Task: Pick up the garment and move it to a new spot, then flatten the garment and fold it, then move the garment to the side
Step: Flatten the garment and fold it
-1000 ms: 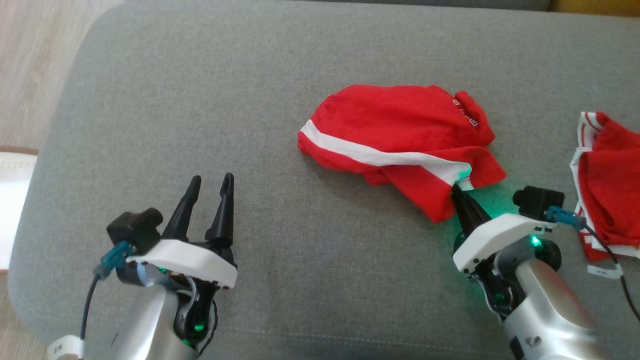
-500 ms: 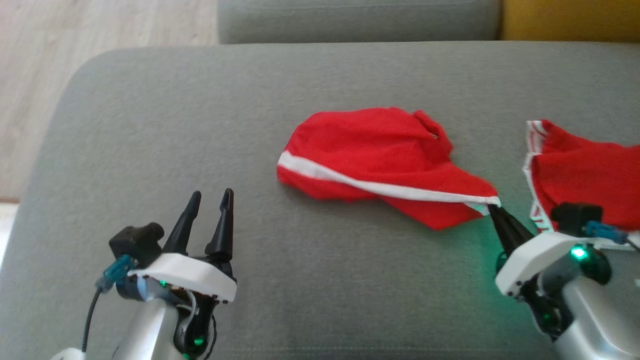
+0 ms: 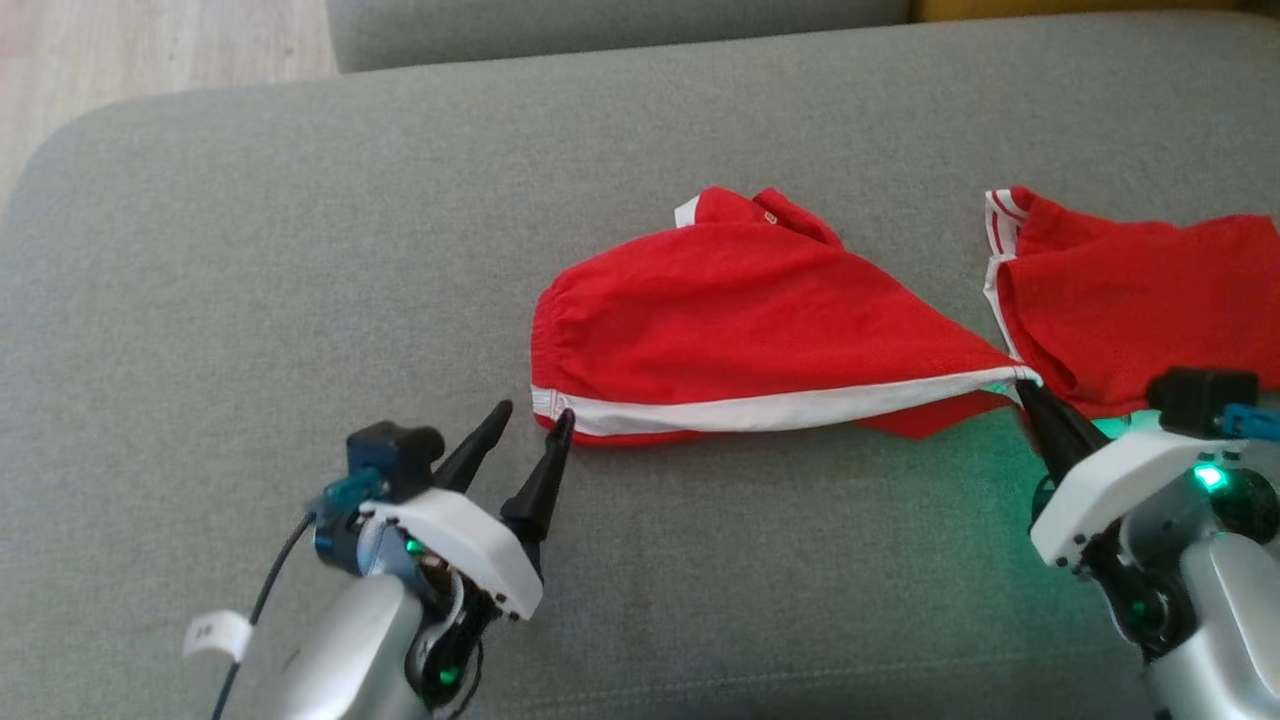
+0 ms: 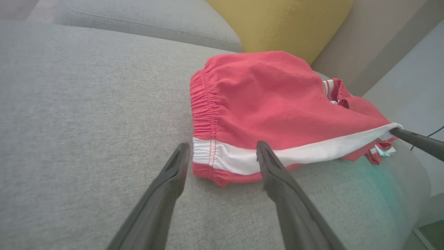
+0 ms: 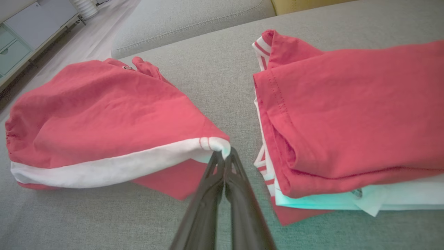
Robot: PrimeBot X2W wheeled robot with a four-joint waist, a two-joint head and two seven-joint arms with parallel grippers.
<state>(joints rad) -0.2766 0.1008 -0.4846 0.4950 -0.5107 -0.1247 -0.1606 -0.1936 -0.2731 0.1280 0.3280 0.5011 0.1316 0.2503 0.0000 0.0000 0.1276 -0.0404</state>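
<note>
The garment [image 3: 740, 320] is a pair of red shorts with a white side stripe, lying stretched across the grey sofa cushion [image 3: 250, 300]. My right gripper [image 3: 1028, 392] is shut on the garment's right corner, pinching the white stripe's end [image 5: 218, 144]. My left gripper [image 3: 532, 420] is open, its fingertips just short of the garment's left corner by the elastic waistband [image 4: 204, 104]. In the left wrist view the white stripe's end [image 4: 215, 158] lies between and just beyond the two fingers [image 4: 173, 173].
A pile of folded red and white clothes [image 3: 1130, 290] lies to the right of the garment, close to my right gripper; in the right wrist view the pile [image 5: 347, 114] is right beside it. A yellow cushion [image 4: 277, 24] and a second grey cushion [image 3: 600, 25] stand behind.
The right gripper has pulled the garment's corner rightward, stretching the shorts out flatter. My left gripper has moved right and forward to the garment's left corner. The head camera has also shifted.
</note>
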